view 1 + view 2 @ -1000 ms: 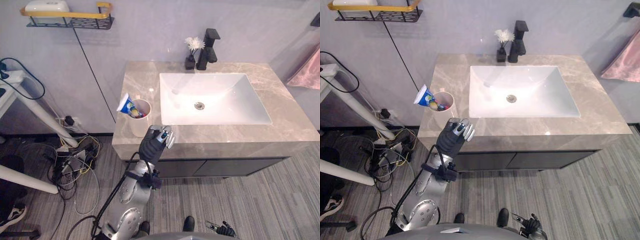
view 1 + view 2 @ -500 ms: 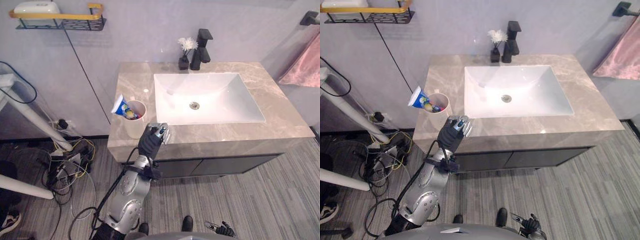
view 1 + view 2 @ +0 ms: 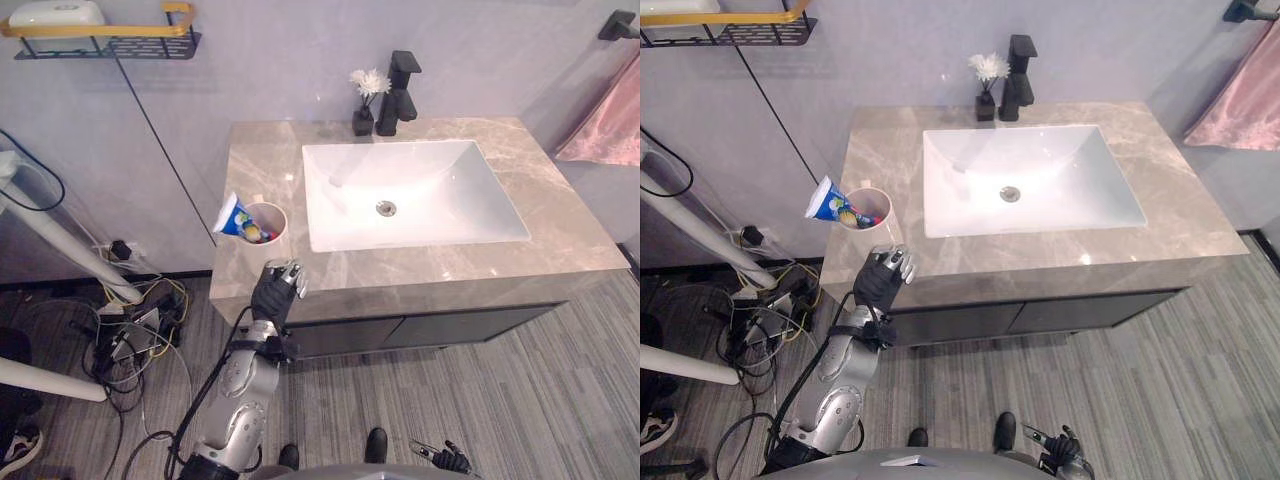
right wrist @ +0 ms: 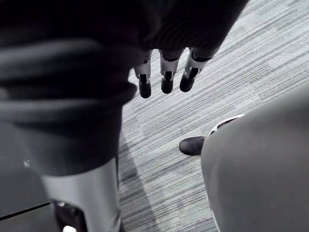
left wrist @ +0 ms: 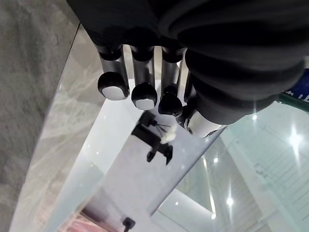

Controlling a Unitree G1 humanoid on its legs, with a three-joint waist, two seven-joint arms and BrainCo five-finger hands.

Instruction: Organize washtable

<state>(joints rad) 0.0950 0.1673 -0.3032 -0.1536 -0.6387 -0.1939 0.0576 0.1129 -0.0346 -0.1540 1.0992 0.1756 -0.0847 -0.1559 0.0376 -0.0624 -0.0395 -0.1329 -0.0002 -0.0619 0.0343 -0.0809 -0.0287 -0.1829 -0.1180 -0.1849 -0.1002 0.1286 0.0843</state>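
A white cup (image 3: 264,226) holding a blue toothpaste tube (image 3: 229,215) and toothbrushes stands at the front left of the marble washtable (image 3: 262,160). My left hand (image 3: 273,294) is raised just in front of the table's front edge, below the cup and apart from it. Its fingers (image 5: 144,92) are curled and hold nothing. A white sink (image 3: 480,195) fills the table's middle. Behind it stand a black faucet (image 3: 401,82) and a small black vase with a white flower (image 3: 363,105). My right hand (image 4: 164,79) hangs low over the floor with straight fingers.
A wire shelf (image 3: 110,42) with a yellow rail hangs on the wall at upper left. A pink towel (image 3: 607,118) hangs at the right. White stand legs (image 3: 55,235) and a tangle of cables (image 3: 130,325) lie on the floor left of the cabinet.
The camera has shifted. My left hand has drawn back from the table's front edge and moved a little left, nearer below the cup. The cup has stayed put.
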